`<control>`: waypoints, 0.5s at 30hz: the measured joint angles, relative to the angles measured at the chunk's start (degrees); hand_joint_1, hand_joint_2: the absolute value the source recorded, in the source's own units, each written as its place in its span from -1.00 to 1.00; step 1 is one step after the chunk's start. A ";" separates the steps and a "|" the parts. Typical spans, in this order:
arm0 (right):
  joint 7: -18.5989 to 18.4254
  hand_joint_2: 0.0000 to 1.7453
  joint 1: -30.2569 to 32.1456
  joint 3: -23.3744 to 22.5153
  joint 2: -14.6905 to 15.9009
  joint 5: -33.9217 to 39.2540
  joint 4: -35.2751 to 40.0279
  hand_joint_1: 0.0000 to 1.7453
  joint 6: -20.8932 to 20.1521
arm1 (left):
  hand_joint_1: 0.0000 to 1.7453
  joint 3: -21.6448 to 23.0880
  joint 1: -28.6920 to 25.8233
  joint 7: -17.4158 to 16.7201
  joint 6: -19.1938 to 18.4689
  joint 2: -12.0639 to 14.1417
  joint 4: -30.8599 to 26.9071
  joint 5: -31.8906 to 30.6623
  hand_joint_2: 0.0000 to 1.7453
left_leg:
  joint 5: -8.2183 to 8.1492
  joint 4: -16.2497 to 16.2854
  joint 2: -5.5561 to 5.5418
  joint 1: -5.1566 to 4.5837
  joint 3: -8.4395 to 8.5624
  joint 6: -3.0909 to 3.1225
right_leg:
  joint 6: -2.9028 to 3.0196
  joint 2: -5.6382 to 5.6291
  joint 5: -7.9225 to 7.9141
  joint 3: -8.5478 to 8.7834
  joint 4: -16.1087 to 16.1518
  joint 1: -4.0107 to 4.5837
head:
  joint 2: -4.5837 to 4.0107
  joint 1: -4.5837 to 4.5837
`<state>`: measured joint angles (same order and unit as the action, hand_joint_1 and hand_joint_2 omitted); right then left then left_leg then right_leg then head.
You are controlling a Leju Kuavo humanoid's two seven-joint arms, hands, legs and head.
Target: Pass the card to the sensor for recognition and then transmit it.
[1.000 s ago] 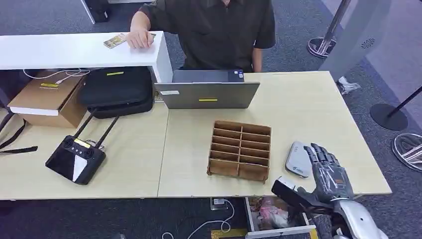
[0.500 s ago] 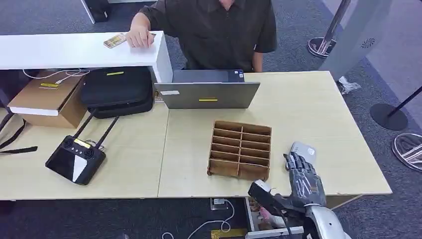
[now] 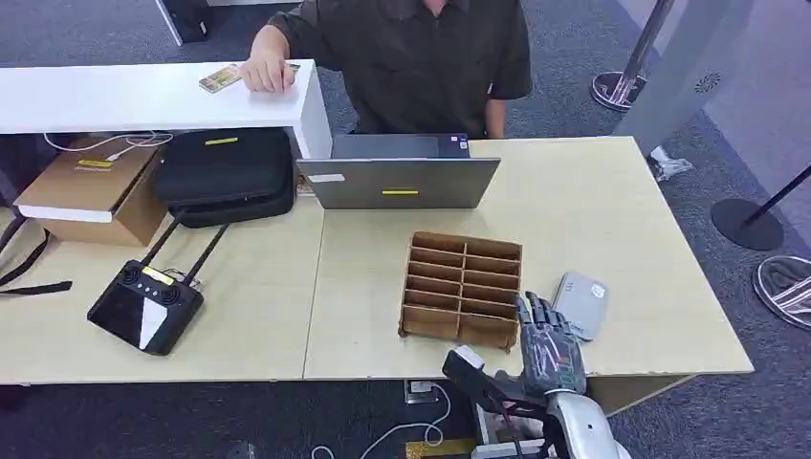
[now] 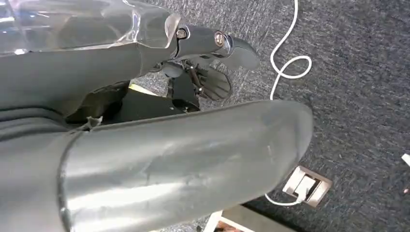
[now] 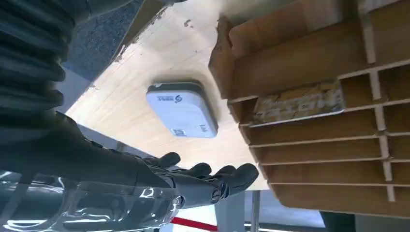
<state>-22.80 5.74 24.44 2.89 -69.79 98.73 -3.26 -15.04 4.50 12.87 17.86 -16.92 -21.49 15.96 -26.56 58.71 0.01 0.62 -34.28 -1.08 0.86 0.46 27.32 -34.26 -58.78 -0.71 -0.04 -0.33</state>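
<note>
At the tabletop's (image 3: 622,206) near edge the right hand (image 3: 545,346) hovers empty, fingers spread, between rack (image 3: 463,287) and sensor (image 3: 580,304). Its wrist view reveals a card (image 5: 298,102) lying in a rack slot; the sensor's label is unreadable. The left hand (image 4: 212,63) hangs over carpet, its state unclear. Beyond stands a laptop (image 3: 399,172).

One wooden slotted rack (image 3: 462,288) stands on the bench (image 3: 612,206), its slots in two columns. One grey sensor pad (image 3: 580,304) lies beside it. One card (image 5: 298,102) rests in a rack slot, and one more card (image 3: 221,77) lies on the white counter (image 3: 115,96). One laptop (image 3: 399,174), one black bag (image 3: 227,172), one cardboard box (image 3: 91,186) and one black remote controller (image 3: 145,305) with two antennas. One person (image 3: 411,57). One robot hand (image 3: 545,346) at the bench's near edge.
</note>
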 joint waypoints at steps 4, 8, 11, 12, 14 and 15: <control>0.57 1.00 -1.05 0.35 -1.23 -0.44 -2.10 -1.00 0.04 | -1.00 0.28 0.03 -0.04 -0.37 0.09 0.00 0.02 -1.00 | 0.00 0.00 0.00 0.00 0.00 0.00 | 0.00 0.00 0.00 0.00 0.00 0.00 | 0.00 0.00; 0.94 1.00 -2.25 0.87 -2.54 -1.05 -4.07 -1.00 0.19 | -1.00 1.18 -0.04 -0.46 -0.98 0.37 0.13 -0.02 -1.00 | 0.00 0.00 0.01 0.00 0.00 0.00 | 0.00 -0.01 0.00 0.00 0.00 0.00 | 0.00 0.00; 0.99 1.00 -2.81 1.29 -3.33 -1.18 -5.05 -1.00 0.26 | -1.00 1.49 -0.34 -0.55 -1.57 0.57 0.35 -0.02 -1.00 | 0.00 0.00 0.00 0.00 0.01 0.00 | 0.00 0.00 0.00 0.00 0.00 0.00 | 0.00 -0.02; 1.01 1.00 -2.94 1.33 -3.55 -1.38 -5.32 -1.00 0.33 | -1.00 1.55 -0.41 -0.59 -1.75 0.57 0.44 0.00 -1.00 | 0.00 0.00 0.00 0.00 0.00 0.00 | 0.00 0.00 0.00 0.00 0.00 0.00 | 0.00 0.00; 1.05 1.00 -3.16 1.47 -3.96 -1.86 -5.84 -1.00 0.55 | -1.00 1.88 -0.51 -0.72 -1.86 0.61 0.74 0.00 -1.00 | 0.00 0.00 0.00 0.00 0.00 0.00 | 0.00 0.00 0.00 0.00 0.00 0.00 | 0.00 -0.02; 1.12 1.00 -3.26 1.51 -4.14 -2.21 -6.06 -1.00 0.77 | -1.00 2.12 -0.55 -0.70 -1.92 0.63 0.85 0.02 -1.00 | 0.00 0.00 0.00 0.00 0.00 0.00 | 0.00 0.00 0.00 0.00 0.00 0.00 | 0.00 -0.02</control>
<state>-21.68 2.48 25.94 -1.25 -72.00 92.67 -2.49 -12.92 3.95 12.17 15.93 -16.28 -20.63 15.98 -26.56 58.71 0.01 0.62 -34.28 -1.08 0.86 0.46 27.32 -34.27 -58.78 -0.71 -0.04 -0.35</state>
